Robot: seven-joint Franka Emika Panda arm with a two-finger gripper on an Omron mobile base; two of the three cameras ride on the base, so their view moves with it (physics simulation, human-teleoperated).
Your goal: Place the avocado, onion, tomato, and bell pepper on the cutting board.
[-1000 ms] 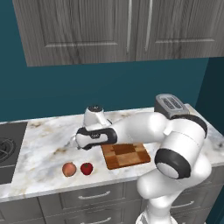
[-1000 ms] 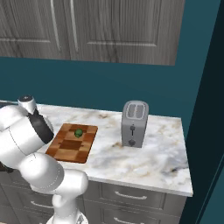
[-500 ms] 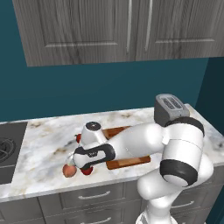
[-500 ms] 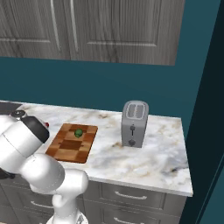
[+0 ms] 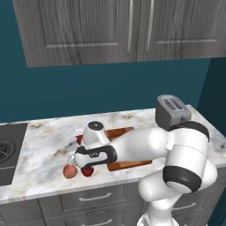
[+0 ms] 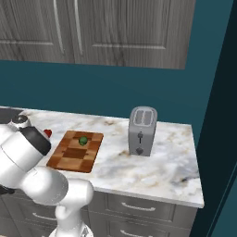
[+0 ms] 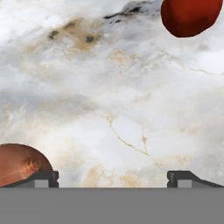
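Observation:
The checkered wooden cutting board (image 6: pixel 74 152) lies on the counter with the dark-green avocado (image 6: pixel 83 140) on its far end. The peach-pink onion (image 5: pixel 68 171) rests near the counter's front edge, and a red fruit (image 5: pixel 87 171) sits just right of it. A second red fruit (image 5: pixel 80 140) lies behind my hand, left of the board. My gripper (image 5: pixel 76 162) hangs low over the counter just beside the onion and is open. In the hand view the onion (image 7: pixel 17 164) touches the left fingertip (image 7: pixel 42 177) from outside, and a red fruit (image 7: pixel 190 15) lies far off; only marble lies between the fingers.
A grey toaster (image 6: pixel 141 130) stands right of the board. A stove top (image 5: pixel 8 152) borders the counter at the left. My arm lies across the board in the left base view. Grey cabinets hang above.
The arm has swung from over the board's left end down and forward to the counter's front left, ending low beside the onion and red fruit. Nothing else has moved.

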